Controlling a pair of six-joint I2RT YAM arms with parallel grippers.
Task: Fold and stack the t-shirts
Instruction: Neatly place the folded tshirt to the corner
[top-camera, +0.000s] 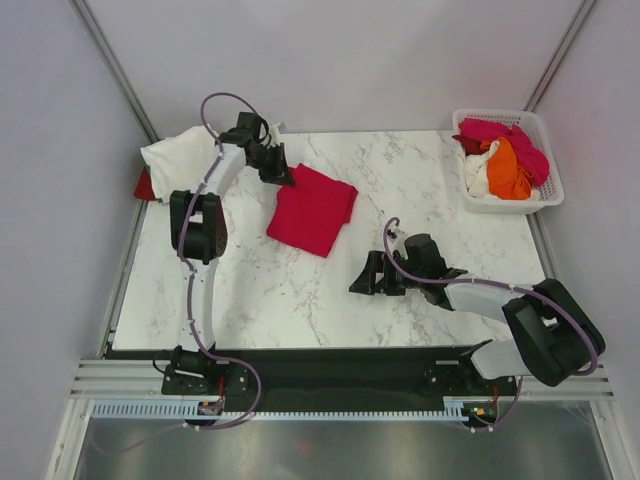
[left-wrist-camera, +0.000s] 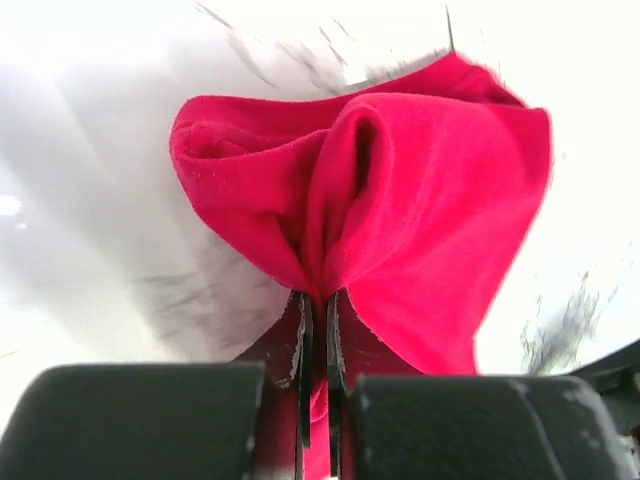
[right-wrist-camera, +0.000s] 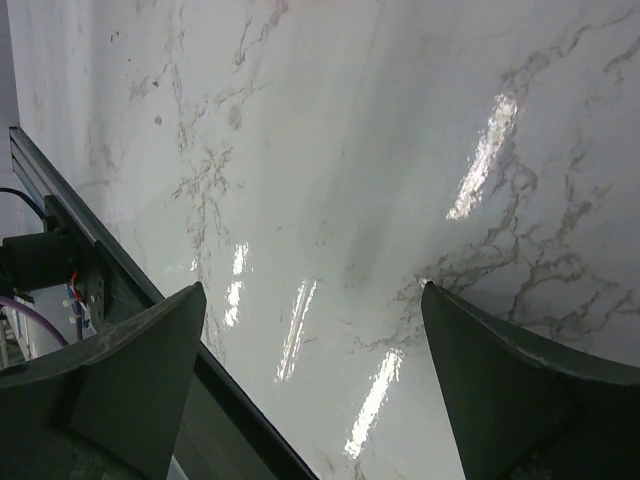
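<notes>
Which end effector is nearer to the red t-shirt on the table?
Left. The left end effector grips the red t-shirt; the right end effector stands open, apart, nearer the bases.

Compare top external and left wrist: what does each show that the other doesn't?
Top external only: the basket holding a pink shirt and an orange shirt, the cream-white shirt at far left, the right tool over the table. Left wrist only: the left tool pinched shut on a bunched fold of the red shirt. Both: the red shirt held by the left tool, and the table.
</notes>
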